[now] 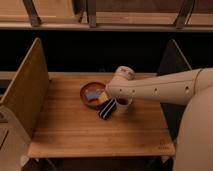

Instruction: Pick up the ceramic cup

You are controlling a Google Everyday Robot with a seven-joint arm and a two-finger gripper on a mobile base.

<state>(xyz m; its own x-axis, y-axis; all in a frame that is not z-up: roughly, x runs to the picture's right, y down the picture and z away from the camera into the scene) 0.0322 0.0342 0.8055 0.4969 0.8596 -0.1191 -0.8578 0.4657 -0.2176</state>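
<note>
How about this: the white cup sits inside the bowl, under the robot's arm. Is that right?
Not quite. The camera view shows the cup standing on the table beside the bowl, not inside it. It is under the arm, with the gripper still well above it.
</note>
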